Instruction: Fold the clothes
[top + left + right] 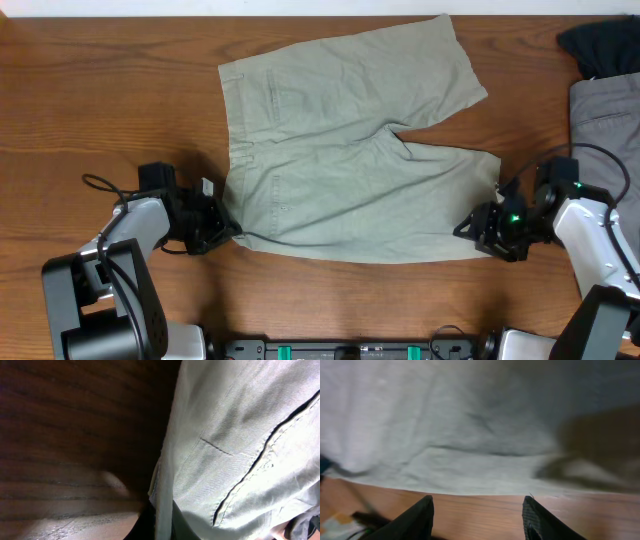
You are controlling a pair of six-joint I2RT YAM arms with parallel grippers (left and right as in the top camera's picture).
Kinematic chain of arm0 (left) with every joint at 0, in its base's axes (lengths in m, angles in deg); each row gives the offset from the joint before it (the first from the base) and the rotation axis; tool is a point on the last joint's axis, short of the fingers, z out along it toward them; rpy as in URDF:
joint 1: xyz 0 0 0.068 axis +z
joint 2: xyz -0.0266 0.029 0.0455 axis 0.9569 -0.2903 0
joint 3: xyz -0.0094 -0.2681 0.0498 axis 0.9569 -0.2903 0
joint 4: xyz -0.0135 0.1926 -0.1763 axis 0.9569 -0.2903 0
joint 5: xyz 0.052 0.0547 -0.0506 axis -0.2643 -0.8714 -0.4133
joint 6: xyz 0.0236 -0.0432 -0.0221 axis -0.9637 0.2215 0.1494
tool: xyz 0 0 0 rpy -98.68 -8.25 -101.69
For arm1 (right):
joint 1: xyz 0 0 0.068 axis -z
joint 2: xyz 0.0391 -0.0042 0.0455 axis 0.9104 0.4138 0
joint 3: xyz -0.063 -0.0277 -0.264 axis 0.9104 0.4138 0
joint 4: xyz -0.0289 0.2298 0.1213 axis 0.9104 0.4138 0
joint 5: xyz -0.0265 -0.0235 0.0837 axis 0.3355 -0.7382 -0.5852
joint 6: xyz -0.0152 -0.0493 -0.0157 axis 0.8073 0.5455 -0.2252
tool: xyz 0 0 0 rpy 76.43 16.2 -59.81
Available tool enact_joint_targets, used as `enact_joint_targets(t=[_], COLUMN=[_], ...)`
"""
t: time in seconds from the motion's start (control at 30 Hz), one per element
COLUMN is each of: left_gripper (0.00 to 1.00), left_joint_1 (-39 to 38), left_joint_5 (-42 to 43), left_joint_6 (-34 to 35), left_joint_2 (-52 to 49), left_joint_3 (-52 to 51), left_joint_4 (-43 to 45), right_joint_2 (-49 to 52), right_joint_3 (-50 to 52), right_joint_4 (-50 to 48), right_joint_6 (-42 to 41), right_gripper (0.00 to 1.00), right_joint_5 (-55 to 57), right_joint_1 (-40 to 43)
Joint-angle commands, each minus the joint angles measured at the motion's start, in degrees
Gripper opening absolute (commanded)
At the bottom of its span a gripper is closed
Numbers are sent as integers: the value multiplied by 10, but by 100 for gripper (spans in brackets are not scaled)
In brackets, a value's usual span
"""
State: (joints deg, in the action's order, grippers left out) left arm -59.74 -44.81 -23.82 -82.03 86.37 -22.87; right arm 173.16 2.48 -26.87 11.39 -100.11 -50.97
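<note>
Right now the khaki-green shorts (340, 160) lie spread flat on the table (100, 80), waistband (232, 130) toward 9 o'clock and both legs running out toward 3 o'clock, with no fold in them yet. My left tool (222, 232) sits at the garment's 7 o'clock corner, where the waistband meets the near edge. It is fully closed, and in the left wrist view the cloth edge (162, 485) runs straight down into the dark finger at the bottom of the picture, so I judge it has pinched that corner of the shorts. My right tool (470, 228) is at the 4 o'clock corner, by the near leg hem (490, 200). Its fingers (417, 520) stand apart with bare wood between them and the hem (470, 487) just ahead, so it is open and holds nothing. The placing makes sense to me: one tool on each near corner lets me lift the whole near edge together and carry it toward 12 o'clock without the fabric twisting. The right side needs to slide under the hem and close before any lift, otherwise only the waistband end would rise and drag the leg askew. A grey garment (605, 110) and a black garment (600, 45) lie at 2 to 3 o'clock, near the right arm but apart from the shorts.
</note>
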Motion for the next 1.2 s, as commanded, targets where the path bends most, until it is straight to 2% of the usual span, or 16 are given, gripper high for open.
enact_joint_targets(t=[0.0, 0.23, 0.43, 0.5, 0.57, 0.6, 0.63, 0.8, 0.93, 0.97, 1.0, 1.03, 1.07, 1.1, 1.17], left_gripper=[6, 9, 12, 12, 12, 12, 11, 11, 11, 11, 11, 11, 11, 11, 11], left_joint_1=[-1, -1, -1, -1, -1, -1, -1, -1, -1, -1, -1, -1, -1, -1, -1], left_joint_5=[-47, -47, -47, -37, -27, -25, -25, -26, -33, -38, -47, -55, -61, -65, -67], left_joint_6=[8, 7, 7, 7, 7, 7, 7, 7, 2, 2, 2, 2, 2, 2, 3], left_joint_2=[-9, -9, -5, 3, 17, 26, 37, 99, 164, 178, 192, 204, 215, 224, 235], left_joint_3=[-3, -1, 4, 5, 5, 5, 5, 6, 6, 6, 6, 6, 6, 6, 6], left_joint_4=[-3, -3, -8, -11, -13, -16, -20, -52, -70, -72, -73, -74, -74, -74, -74], right_joint_2=[2, 3, 10, 17, 24, 27, 31, 32, 32, 32, 32, 32, 32, 32, 33], right_joint_3=[17, 67, 102, 108, 113, 113, 113, 104, 81, 73, 66, 63, 62, 62, 64], right_joint_4=[-6, -67, -151, -176, -199, -203, -209, -206, -183, -171, -162, -155, -151, -143, -130], right_joint_6=[-28, -42, -59, -77, -81, -86, -92, -89, -52, -41, -30, -15, -5, -5, -5], right_gripper=[56, 57, 57, 49, 32, 18, 11, 1, 1, 6, 20, 42, 56, 66, 72], right_joint_5=[67, 47, -14, -9, -7, -4, -2, -2, -17, -19, -19, -18, -17, -10, 2], right_joint_1=[-11, -12, -16, -21, -27, -28, -28, -28, -28, -28, -28, -28, -28, -28, -28])
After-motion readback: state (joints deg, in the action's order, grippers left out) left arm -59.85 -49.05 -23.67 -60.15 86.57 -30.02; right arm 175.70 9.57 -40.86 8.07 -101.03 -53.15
